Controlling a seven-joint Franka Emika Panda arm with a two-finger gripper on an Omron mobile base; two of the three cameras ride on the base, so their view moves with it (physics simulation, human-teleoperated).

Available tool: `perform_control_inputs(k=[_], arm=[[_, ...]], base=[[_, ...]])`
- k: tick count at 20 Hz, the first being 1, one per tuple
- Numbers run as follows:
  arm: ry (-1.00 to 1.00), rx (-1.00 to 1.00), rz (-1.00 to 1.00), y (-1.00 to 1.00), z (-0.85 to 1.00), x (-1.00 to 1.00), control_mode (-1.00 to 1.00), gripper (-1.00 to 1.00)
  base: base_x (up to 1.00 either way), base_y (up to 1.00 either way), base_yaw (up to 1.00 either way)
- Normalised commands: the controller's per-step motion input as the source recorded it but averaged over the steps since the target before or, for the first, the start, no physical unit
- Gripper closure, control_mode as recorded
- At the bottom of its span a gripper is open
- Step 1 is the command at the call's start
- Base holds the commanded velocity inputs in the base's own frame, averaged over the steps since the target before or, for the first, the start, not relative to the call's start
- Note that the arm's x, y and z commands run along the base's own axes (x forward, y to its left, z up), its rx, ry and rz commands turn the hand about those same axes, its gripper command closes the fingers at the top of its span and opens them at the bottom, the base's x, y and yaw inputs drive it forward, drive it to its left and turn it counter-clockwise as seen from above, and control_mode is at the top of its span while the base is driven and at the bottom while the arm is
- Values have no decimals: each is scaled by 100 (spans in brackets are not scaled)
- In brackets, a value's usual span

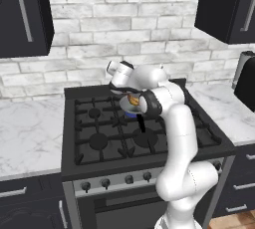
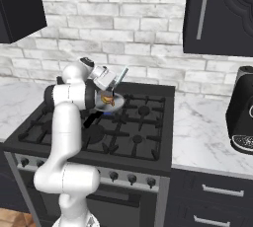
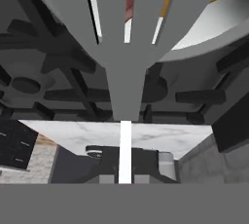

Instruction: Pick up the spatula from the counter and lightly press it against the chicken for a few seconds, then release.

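End effector (image 2: pixel 109 85), spatula (image 3: pixel 124 33) in grip, low over chicken (image 2: pixel 109 101)

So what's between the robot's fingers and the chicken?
The spatula. In the hand view its slotted blade lies over the pan, with the chicken showing through the slots.

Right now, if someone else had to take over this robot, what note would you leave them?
Gripper: shut on the spatula.
Things: the spatula blade is over the pan on the stove, close to the chicken; I cannot tell whether they touch.
Done: spatula picked up and brought to the chicken.
Left: press lightly for a few seconds, then release.
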Motion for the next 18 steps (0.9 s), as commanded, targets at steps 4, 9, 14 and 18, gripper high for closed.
perform_control_inputs(k=[4,9,14,18], arm=[[5,0,0,0,-12,15,-100,100],[5,0,1,0,-12,19,-100,100],[5,0,1,0,-14,22,-100,100],[6,0,1,0,-14,14,-100,100]], base=[[0,0,0],[0,0,0],[0,0,0],[0,0,0]])
